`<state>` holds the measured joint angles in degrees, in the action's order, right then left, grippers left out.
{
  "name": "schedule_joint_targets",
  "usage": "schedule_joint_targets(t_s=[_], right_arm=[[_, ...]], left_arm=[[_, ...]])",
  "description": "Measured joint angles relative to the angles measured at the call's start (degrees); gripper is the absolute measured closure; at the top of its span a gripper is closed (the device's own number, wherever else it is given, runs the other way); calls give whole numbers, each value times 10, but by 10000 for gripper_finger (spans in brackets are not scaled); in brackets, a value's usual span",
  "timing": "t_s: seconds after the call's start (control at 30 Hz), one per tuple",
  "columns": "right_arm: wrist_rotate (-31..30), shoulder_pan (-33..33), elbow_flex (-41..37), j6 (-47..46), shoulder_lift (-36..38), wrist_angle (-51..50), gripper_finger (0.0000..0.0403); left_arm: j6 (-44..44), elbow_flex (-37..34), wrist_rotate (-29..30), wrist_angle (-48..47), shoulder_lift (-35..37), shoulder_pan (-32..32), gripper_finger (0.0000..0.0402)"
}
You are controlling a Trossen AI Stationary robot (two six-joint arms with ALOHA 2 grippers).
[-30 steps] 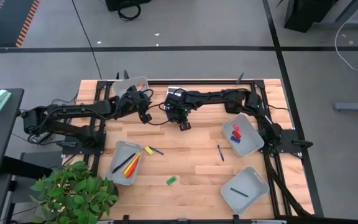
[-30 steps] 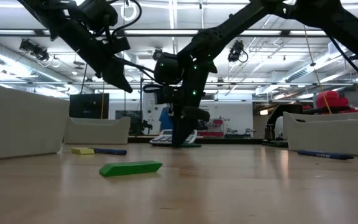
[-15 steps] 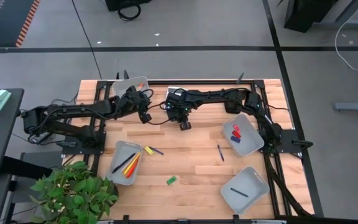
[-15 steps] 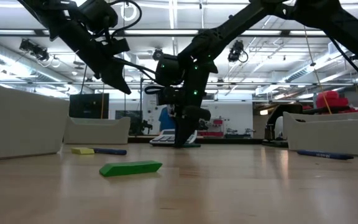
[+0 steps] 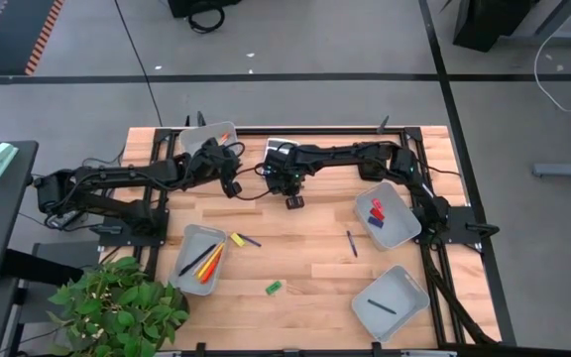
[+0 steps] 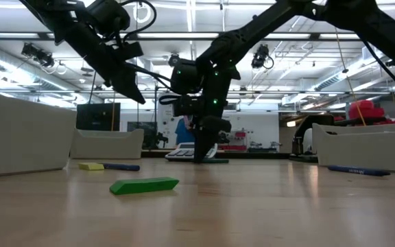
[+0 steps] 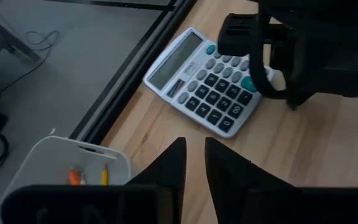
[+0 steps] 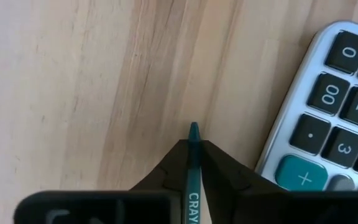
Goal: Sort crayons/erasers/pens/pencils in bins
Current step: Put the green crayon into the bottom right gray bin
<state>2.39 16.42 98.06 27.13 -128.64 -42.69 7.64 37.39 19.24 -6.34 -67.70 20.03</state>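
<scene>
A teal crayon point(image 8: 193, 163) lies on the wood next to the grey-white calculator point(image 5: 278, 148), with my right gripper point(image 5: 292, 201) shut on it from above. My left gripper point(image 5: 233, 185) hangs in the air left of the calculator, above the table and near the far left bin point(image 5: 209, 137). Its fingers point(image 7: 174, 163) stand a narrow gap apart with nothing between them. Orange and yellow sticks point(image 7: 87, 176) lie in that bin. My right gripper pinches the teal crayon between its two fingers, one on each long side point(image 8: 192, 180). The fingers come steeply from above. The crayon's pointed tip point(image 8: 194, 130) sticks out past the fingertips, low over the wood; whether it still rests on the table I cannot tell.
A green eraser point(image 5: 274, 288) lies near the front middle. A yellow block with a pen point(image 5: 242, 240) and a second pen point(image 5: 351, 243) lie mid-table. Other bins: near left point(image 5: 198, 260) with pencils, right point(image 5: 385, 215) with erasers, near right point(image 5: 392, 300) with a pen.
My right gripper has stayed in place beside the calculator, and its fingers have come together on the teal crayon.
</scene>
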Motion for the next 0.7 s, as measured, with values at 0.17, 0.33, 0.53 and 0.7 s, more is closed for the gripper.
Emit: schedule_joint_targets(t_s=[0.17, 0.33, 0.53, 0.7], right_arm=[[-5, -12, 0, -21, 1, -6, 362], [6, -32, -3, -52, 12, -35, 363], [9, -60, -2, -71, 48, -70, 363], [9, -94, -2, -105, 80, -100, 363]], left_arm=[[-1, 0, -25, 1, 0, 0, 337], [-12, 0, -27, 1, 0, 0, 332], [-12, 1, -27, 0, -2, 0, 335], [-22, 1, -28, 0, -2, -1, 339]])
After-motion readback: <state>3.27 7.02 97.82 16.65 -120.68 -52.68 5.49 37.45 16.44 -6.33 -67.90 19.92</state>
